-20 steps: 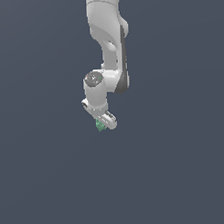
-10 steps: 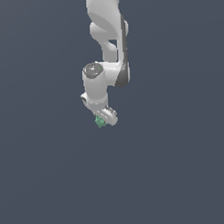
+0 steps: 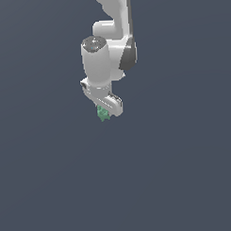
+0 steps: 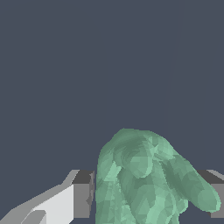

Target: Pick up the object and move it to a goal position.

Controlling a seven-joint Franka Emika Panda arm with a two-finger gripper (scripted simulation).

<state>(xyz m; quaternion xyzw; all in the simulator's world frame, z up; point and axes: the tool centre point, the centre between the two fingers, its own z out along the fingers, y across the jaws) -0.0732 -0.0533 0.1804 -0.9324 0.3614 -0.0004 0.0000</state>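
Wrist view puts the object (image 4: 146, 179) right in front of you: a lumpy green mass sitting between the two fingers (image 4: 83, 194) of the gripper (image 4: 148, 197), with a rounded lobe sticking out toward one side. The finger pads sit close against its flanks, so you can read the gripper as clenched on the object, though the contact faces themselves are hidden behind the bumps.

From the exterior view, the arm (image 3: 112, 46) hangs down from above, and the object (image 3: 103, 113) shows as a small green knob just below the gripper (image 3: 106, 107). Only flat grey lies around it, so you cannot tell how high the object is carried, and no goal marker is visible in either view.

Watch for these risks:
- The object is irregular and bumpy, so the pads probably bear on a few high points, not on flat faces. A quick swing or abrupt stop could let it pivot or slip out.
- The protruding lobe puts part of the mass off to one side, which could make the object twist in the grip.
- With no visible target, you could release in the wrong place; keep the grip closed until the position is confirmed.
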